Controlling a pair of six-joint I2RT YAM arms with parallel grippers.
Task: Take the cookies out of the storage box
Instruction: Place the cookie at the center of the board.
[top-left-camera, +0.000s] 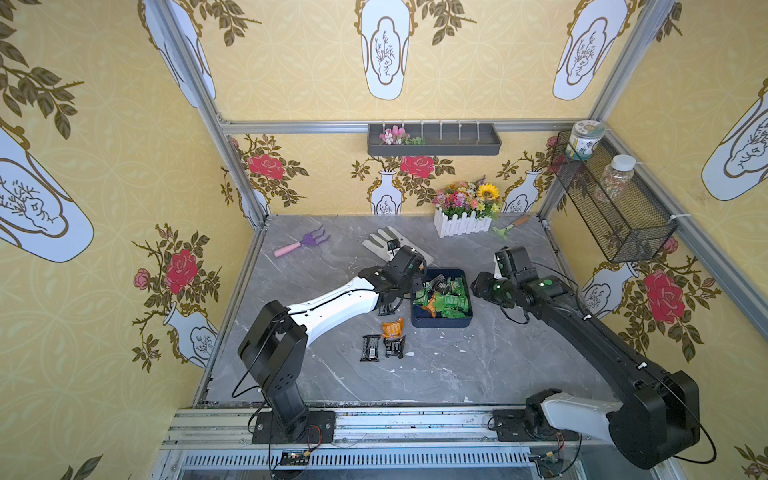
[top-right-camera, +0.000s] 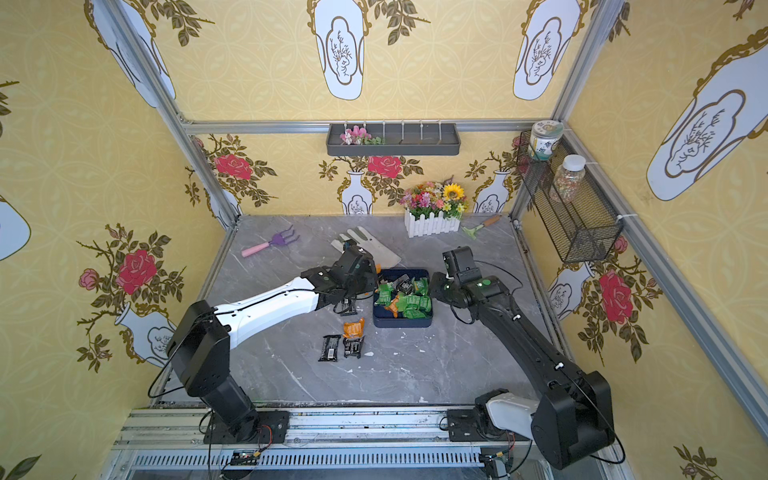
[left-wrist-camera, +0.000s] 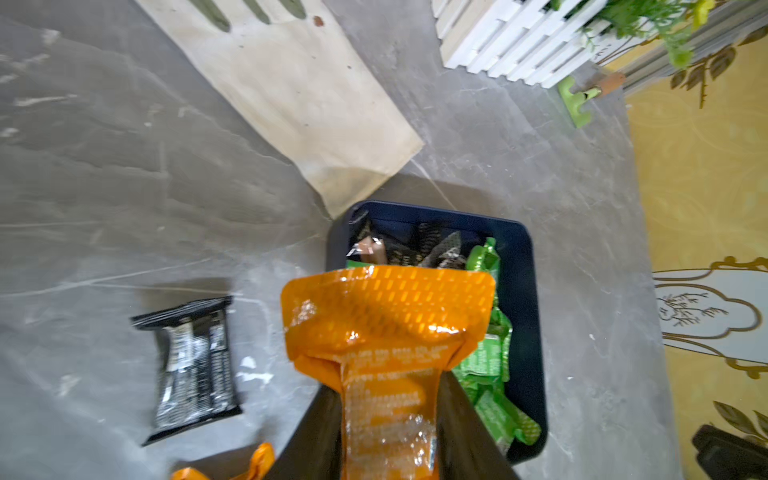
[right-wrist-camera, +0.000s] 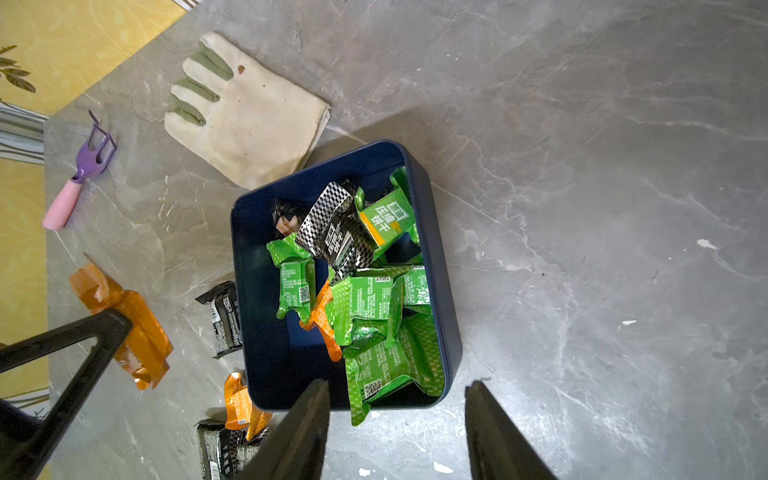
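The left gripper (left-wrist-camera: 388, 395) pinches an orange cookie packet (left-wrist-camera: 386, 324) between its fingers (left-wrist-camera: 320, 428) and holds it raised at the left side of the storage box (top-left-camera: 441, 323), near the corner closest to the canvas glove (right-wrist-camera: 249, 124). The right gripper (right-wrist-camera: 397, 390) hovers at the box's right side, its fingers spread with nothing between them. The navy box sits mid-table on the gray marble tabletop (top-left-camera: 478, 365). It holds a heap of green packets (right-wrist-camera: 374, 299), a black checkered packet (right-wrist-camera: 332, 228) and a second orange one (right-wrist-camera: 326, 320). Outside, a lone black packet (top-left-camera: 387, 309) lies just beside the left wall. Nearer the front, a loose orange packet (top-left-camera: 392, 328) and two black packets (top-left-camera: 370, 347) lie close together.
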